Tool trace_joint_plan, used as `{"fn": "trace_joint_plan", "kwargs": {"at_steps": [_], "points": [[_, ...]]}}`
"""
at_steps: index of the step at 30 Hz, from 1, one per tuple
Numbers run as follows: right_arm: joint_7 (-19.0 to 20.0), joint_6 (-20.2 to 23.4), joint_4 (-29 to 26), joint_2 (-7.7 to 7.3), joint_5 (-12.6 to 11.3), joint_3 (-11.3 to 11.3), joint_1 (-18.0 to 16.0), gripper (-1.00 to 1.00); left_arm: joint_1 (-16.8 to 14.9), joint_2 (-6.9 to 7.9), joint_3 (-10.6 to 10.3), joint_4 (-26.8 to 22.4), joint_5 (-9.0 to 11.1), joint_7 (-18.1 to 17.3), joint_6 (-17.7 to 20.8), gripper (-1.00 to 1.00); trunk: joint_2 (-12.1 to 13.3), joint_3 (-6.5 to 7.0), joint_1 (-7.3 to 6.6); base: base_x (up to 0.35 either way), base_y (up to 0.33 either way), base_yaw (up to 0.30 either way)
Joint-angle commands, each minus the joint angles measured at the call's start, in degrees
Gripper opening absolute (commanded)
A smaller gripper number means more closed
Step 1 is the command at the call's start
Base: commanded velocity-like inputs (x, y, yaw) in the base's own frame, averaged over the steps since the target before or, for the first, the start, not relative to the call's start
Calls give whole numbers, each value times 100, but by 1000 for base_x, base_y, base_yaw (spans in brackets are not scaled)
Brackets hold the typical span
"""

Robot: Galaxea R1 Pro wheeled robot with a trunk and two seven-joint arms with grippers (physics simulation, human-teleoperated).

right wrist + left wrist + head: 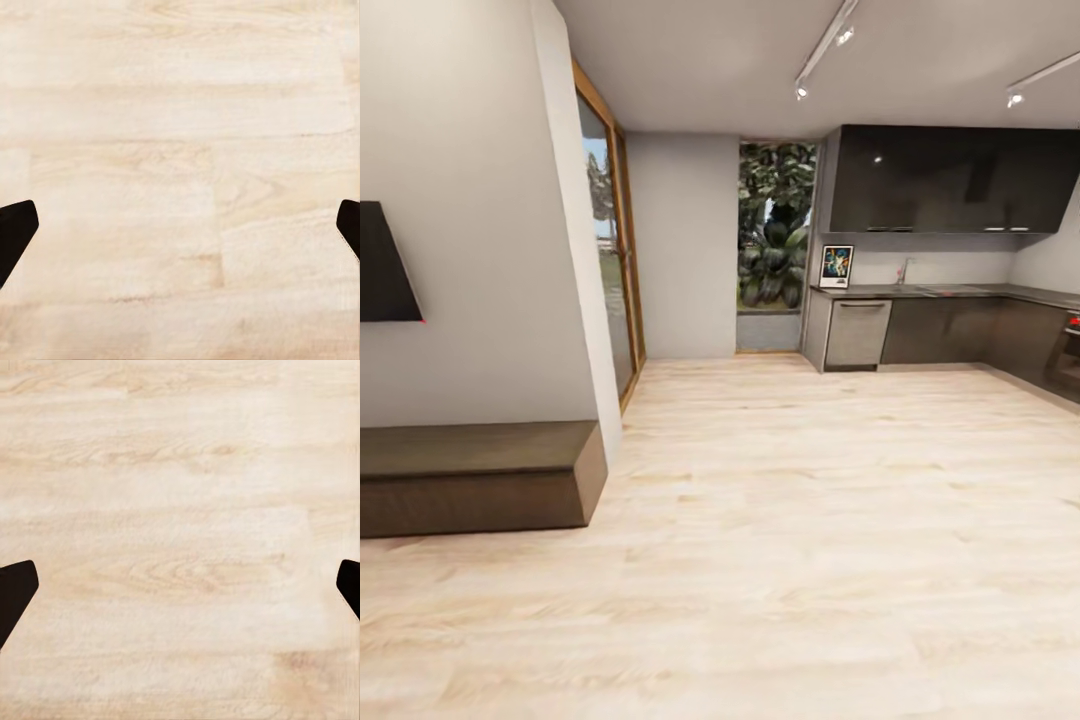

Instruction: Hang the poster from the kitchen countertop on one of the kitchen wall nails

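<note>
Far across the pale wood-plank floor [780, 520], the framed rectangular poster [836, 266] stands upright, long axis vertical, at the glossy grey bench's [960, 292] left end against the wall, while the left tool [180, 585] and right tool [180, 225] hang spread wide, holding nothing.

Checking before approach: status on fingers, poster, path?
Both grippers' fingers apart, empty, over wood floor. Poster upright on kitchen countertop, far across room. Nothing in the way on the floor.

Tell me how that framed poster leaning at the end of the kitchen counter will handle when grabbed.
The poster has a thin black frame, so it is probably stiff rather than floppy. It stands upright against the wall on the glossy countertop, so a nudge may tip or slide it. It looks flat and slim, likely light.
</note>
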Motion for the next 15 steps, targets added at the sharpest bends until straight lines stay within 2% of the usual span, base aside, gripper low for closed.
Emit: {"fn": "trace_joint_plan", "kwargs": {"at_steps": [1,6,15], "points": [[-2,-18,5,0,2,0,-3,100,1,-1,5,-5,-4,-3,-10,100,-2,-5,4,335,0,-105],[-2,-18,5,0,-3,0,-3,100,1,0,5,-5,-4,-2,-10,100,-2,2,4,335,0,-201],[-2,-18,5,0,-5,0,-3,100,1,1,5,-5,-4,-4,-10,100,-2,21,4,335,0,-259]]}}
